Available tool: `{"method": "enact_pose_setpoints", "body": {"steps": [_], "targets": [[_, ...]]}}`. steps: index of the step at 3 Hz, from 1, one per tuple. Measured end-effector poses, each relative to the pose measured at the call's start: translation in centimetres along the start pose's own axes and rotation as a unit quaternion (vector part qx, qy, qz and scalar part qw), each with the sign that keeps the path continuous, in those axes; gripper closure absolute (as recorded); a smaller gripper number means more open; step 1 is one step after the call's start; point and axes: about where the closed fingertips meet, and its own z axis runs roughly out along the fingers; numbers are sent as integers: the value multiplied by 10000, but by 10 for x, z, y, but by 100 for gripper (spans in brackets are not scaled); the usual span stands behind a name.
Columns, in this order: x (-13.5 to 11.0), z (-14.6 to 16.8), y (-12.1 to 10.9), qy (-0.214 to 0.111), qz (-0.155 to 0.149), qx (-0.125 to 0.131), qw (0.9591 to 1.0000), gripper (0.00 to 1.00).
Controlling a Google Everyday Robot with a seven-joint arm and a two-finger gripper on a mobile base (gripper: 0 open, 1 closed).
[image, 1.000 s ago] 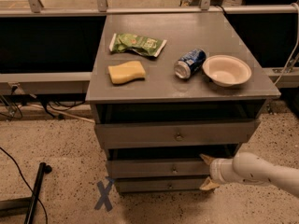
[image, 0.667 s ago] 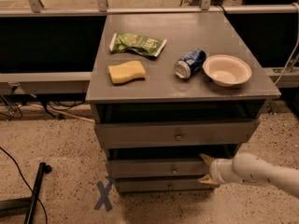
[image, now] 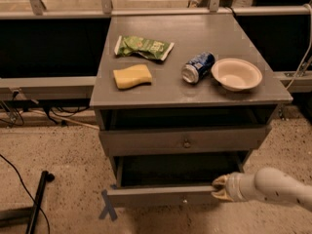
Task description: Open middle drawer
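The grey cabinet [image: 195, 35] has stacked drawers. The top drawer [image: 146, 141] has a small round knob [image: 186, 143]. Below it the middle drawer [image: 156, 196] is pulled out toward me, and its dark interior [image: 175, 169] shows. Its small centre knob [image: 184, 199] sits on the flat grey front. My gripper [image: 218, 188], at the end of a white arm [image: 273, 186] coming in from the right, is at the right end of that drawer's front, touching it. The lowest drawer is hidden behind the pulled-out one.
On the cabinet top lie a green snack bag [image: 144, 47], a yellow sponge [image: 132, 76], a blue can on its side [image: 197, 67] and a white bowl [image: 236, 74]. A blue tape cross [image: 108, 211] marks the floor at the cabinet's left. A black pole [image: 38, 204] lies at the lower left.
The middle drawer has slid out toward me, opening a dark gap above its front. My gripper has moved with it, slightly down and toward me.
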Motion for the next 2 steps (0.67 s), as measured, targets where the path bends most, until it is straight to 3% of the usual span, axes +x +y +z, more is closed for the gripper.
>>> {"method": "enact_pose_setpoints", "body": {"steps": [1, 2], "targets": [[-2, -6, 0, -18, -4, 10, 10000, 54], [-3, -4, 1, -27, -5, -1, 10000, 30]]}}
